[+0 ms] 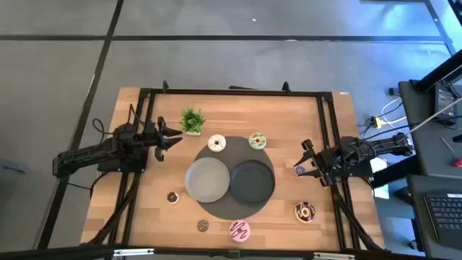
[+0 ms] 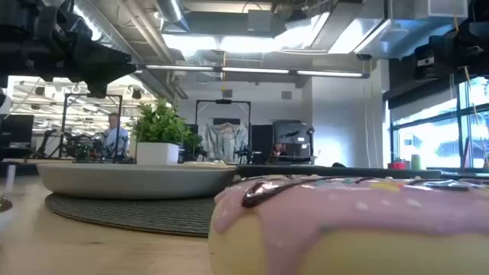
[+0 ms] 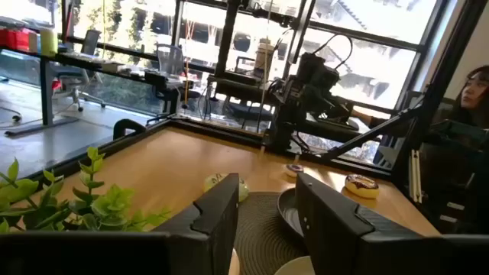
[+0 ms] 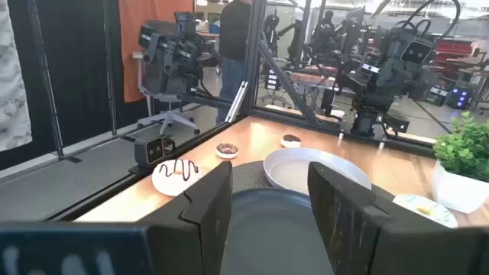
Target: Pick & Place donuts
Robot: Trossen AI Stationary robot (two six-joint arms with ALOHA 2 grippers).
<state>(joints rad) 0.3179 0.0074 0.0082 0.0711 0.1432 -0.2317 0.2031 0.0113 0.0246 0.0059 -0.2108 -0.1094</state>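
Observation:
Several donuts lie flat on the wooden table: cream (image 1: 216, 144), green (image 1: 257, 141), small purple (image 1: 300, 170), chocolate with white drizzle (image 1: 304, 211), pink with dark stripes (image 1: 240, 230) and two brown minis (image 1: 172, 196) (image 1: 203, 226). The pink one fills the low view (image 2: 351, 221). My left gripper (image 1: 178, 137) is open and empty at the table's left, beside the plant; its fingers show apart in the left wrist view (image 3: 266, 221). My right gripper (image 1: 302, 160) is open and empty at the table's right (image 4: 269, 206), just by the purple donut.
A grey plate (image 1: 208, 179) and a dark plate (image 1: 251, 180) sit side by side on a dark round mat (image 1: 232, 211) in the middle. A small potted plant (image 1: 191, 120) stands at the far left. A black frame (image 1: 231, 92) borders the table. A person (image 3: 474, 84) sits beyond it.

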